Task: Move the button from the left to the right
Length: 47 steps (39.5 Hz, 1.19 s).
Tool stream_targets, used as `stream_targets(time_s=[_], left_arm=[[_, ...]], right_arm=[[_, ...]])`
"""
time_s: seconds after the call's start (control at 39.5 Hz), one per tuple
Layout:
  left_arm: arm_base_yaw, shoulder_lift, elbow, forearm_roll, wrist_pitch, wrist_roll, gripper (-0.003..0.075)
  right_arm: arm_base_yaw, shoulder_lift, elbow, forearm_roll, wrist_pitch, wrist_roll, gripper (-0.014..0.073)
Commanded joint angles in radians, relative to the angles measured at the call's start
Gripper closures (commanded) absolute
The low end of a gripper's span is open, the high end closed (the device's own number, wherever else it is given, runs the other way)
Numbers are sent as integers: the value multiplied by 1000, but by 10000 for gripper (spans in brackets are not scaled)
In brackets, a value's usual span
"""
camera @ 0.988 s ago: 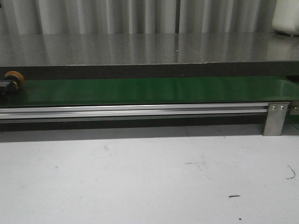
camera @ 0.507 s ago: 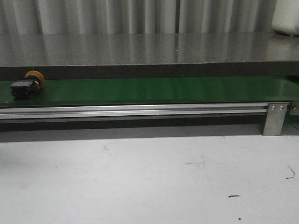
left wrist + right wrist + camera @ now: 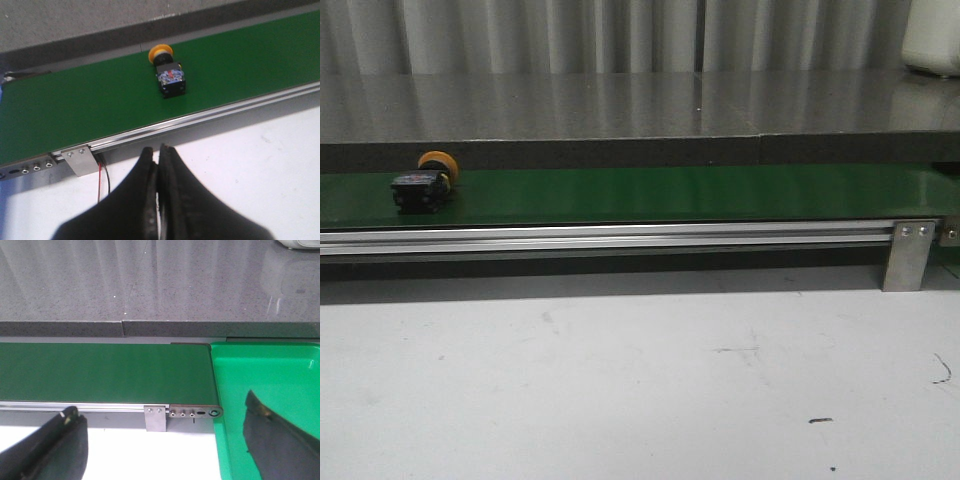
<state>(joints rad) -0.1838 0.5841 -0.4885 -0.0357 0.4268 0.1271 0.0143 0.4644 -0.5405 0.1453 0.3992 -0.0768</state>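
The button (image 3: pixel 424 183), a black blocky body with a round orange-yellow cap, lies on its side on the green belt (image 3: pixel 670 192) near the belt's left end. The left wrist view shows the same button (image 3: pixel 169 75) on the belt (image 3: pixel 75 110), well beyond my left gripper (image 3: pixel 156 150), whose black fingers are pressed together and empty over the white table. My right gripper (image 3: pixel 162 412) stands wide open over the table's edge by the belt's right end (image 3: pixel 125 372), with nothing between its fingers. Neither gripper shows in the front view.
A green tray (image 3: pixel 270 385) sits just past the belt's right end. An aluminium rail (image 3: pixel 620 238) with a metal bracket (image 3: pixel 910 255) runs along the belt's near side. Behind the belt is a grey raised counter (image 3: pixel 640 105). Red and black wires (image 3: pixel 102 175) hang under the left bracket.
The button has travelled to the right along the belt, from the far left edge of the front view to a spot further in. No gripper has entered the front view.
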Motion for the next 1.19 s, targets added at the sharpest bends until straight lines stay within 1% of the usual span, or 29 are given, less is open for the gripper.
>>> stream_targets(time_s=[0.0,0.2,0.35,1.17], left_arm=[[-9,-157,51,-11,-115,-2,741],[-9,-436,142,-30,-189,-2,741],[-9,-547,148,-30,-168,-2,741],[-9,-556,148,-30,-155,-2,741]], right_arm=[[2,12,-37,-6,-81,-5,-52],[2,12,-37,-6,-81,-5,-52],[2,12,-37,-6,-81,-5,-52],[2,12,-37,-6,-81,-5,-52]])
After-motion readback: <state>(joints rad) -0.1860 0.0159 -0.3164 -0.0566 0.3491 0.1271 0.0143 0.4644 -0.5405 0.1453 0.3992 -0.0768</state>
